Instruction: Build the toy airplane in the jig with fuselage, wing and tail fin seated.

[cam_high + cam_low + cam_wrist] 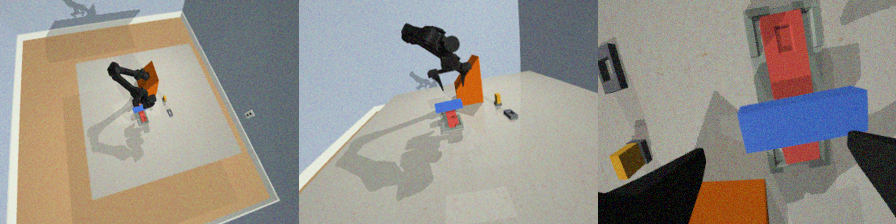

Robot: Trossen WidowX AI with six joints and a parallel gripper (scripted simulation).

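Hanging above the jig, pincer (pixel 144 104) (pixel 453 88) (pixel 775 147) released, spreading both fingers wide and gripping nothing. Pointing downward, with fingertips standing apart from the wing (pixel 139 109) (pixel 448 106) (pixel 803 119) in the exterior view. Lying crosswise over the red fuselage (pixel 143 118) (pixel 452 118) (pixel 789 65), the blue wing, reaching out past both its sides and hiding the joint beneath; whether sitting fully down, impossible to tell. Resting lengthwise between the walls of the grey-green jig (pixel 146 121) (pixel 461 125) (pixel 752 35), the fuselage, showing an open rectangular socket (pixel 784 38) near one end.

Standing near the jig, well clear of the fuselage, the yellow fin (pixel 164 98) (pixel 497 98) (pixel 628 160), rising from a small dark holder (pixel 498 104) (pixel 644 150). Lying near that, a dark slotted block (pixel 170 113) (pixel 510 114) (pixel 614 67). Rising close by on the arm's side of the jig, an orange panel (pixel 152 87) (pixel 471 87) (pixel 730 202). Bending high over the pale mat (pixel 195 134), the black arm (pixel 126 83) (pixel 429 36), casting a broad shadow. Spreading outward around the mat, a tan surface (pixel 45 122) with white edging.
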